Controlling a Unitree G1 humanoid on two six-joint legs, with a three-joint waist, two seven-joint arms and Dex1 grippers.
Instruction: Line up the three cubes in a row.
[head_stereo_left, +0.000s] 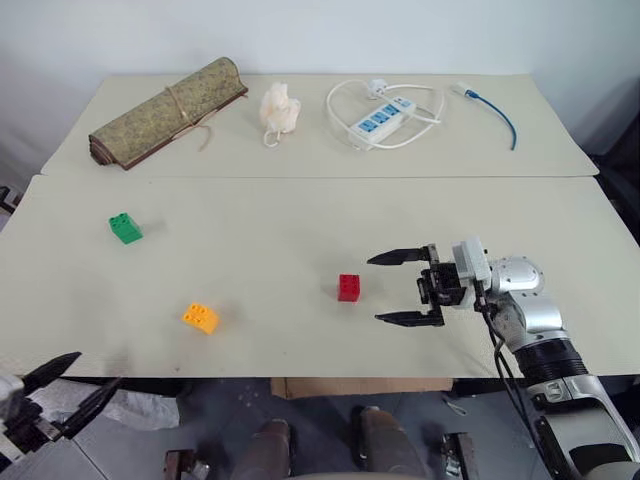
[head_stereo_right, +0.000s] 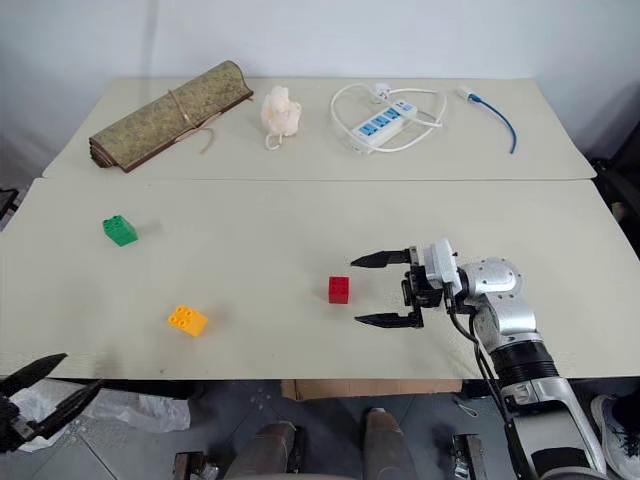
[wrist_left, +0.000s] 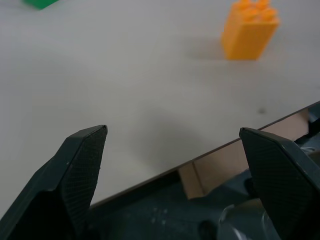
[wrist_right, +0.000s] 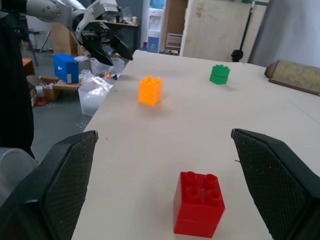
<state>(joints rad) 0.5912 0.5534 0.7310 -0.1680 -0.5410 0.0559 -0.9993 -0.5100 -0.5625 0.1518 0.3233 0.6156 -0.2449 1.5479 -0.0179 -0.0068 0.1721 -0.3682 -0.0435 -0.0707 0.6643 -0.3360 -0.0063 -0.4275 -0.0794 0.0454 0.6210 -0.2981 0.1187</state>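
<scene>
Now: red cube set down; the row is unbuilt.
Right gripper gapes beside it; left gripper apart at table edge. Next: yellow cube, green cube alongside.

A red cube, a green cube and a yellow-orange cube stand on a pale beige table. Along the table's far edge lie an olive, mottled rolled mat (tied with a tan cord), a cream crumpled cloth, a white power strip with blue sockets, and a blue cable. The right gripper has black fingers on a silver wrist; the left gripper is black too.
</scene>
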